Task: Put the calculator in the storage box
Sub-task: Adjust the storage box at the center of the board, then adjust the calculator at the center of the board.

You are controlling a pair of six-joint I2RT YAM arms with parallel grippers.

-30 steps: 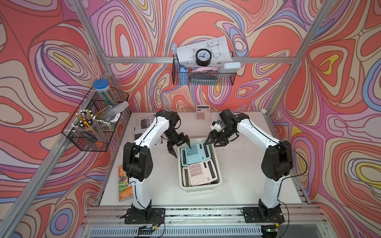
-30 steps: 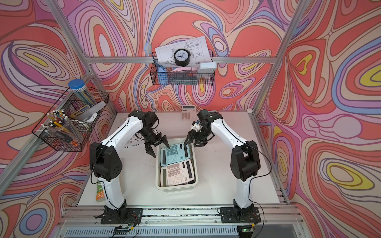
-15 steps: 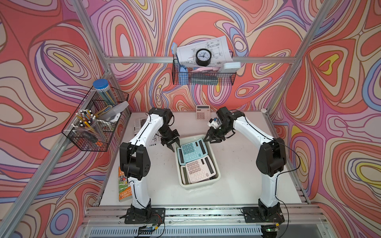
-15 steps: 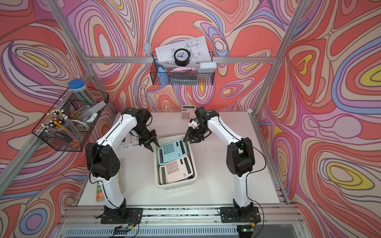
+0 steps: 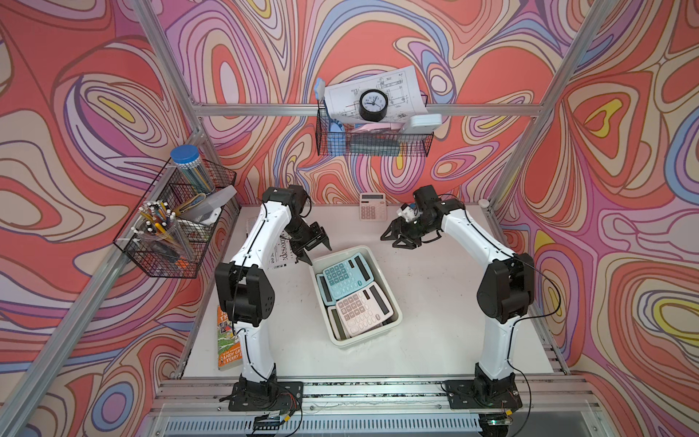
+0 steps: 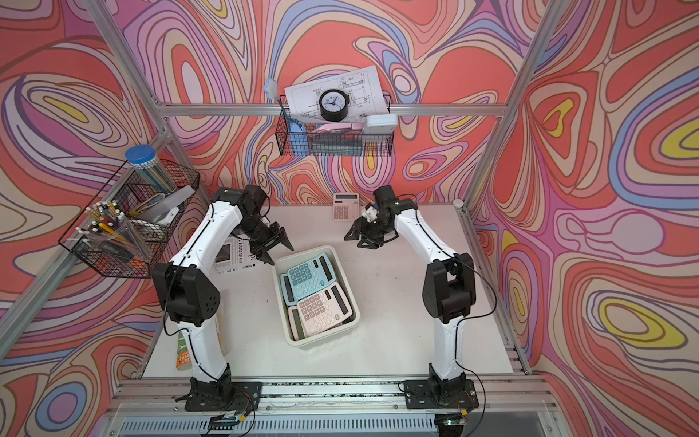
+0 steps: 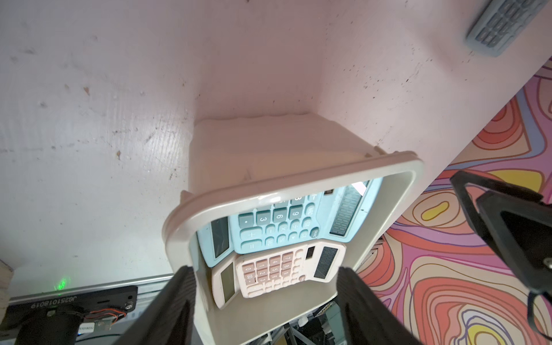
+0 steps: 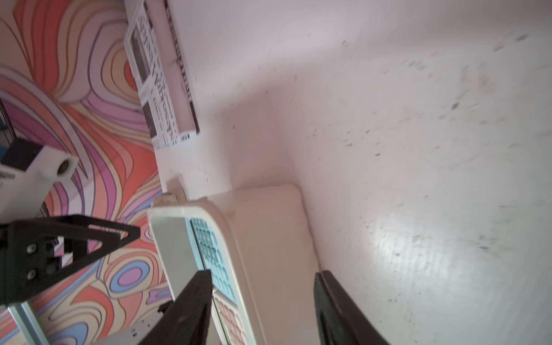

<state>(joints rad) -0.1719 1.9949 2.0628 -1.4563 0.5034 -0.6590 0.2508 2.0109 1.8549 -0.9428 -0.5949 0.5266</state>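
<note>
The cream storage box (image 5: pixel 363 338) (image 6: pixel 321 339) lies mid-table, slightly turned. Inside it are a blue calculator (image 5: pixel 346 276) (image 7: pixel 277 221) at the far end and a pink calculator (image 5: pixel 361 310) (image 7: pixel 277 268) at the near end. Another pale calculator (image 5: pixel 373 206) (image 6: pixel 345 206) lies on the table by the back wall. My left gripper (image 5: pixel 319 255) (image 7: pixel 265 268) hangs open just off the box's far left corner, holding nothing. My right gripper (image 5: pixel 389 242) (image 8: pixel 263 272) is open and empty beyond the far right corner. In the right wrist view the box wall (image 8: pixel 263 233) shows between its fingers.
A newspaper (image 5: pixel 280 251) lies under the left arm. A book (image 5: pixel 229 336) sits at the front left edge. Black wire baskets hang on the left wall (image 5: pixel 174 219) and back wall (image 5: pixel 372 140), the latter with a clock (image 5: pixel 373 106).
The box has slid slightly toward the back and turned, its far end going left. Both grippers narrowed, and the left is opening again; both now stand a little farther back from the box.
</note>
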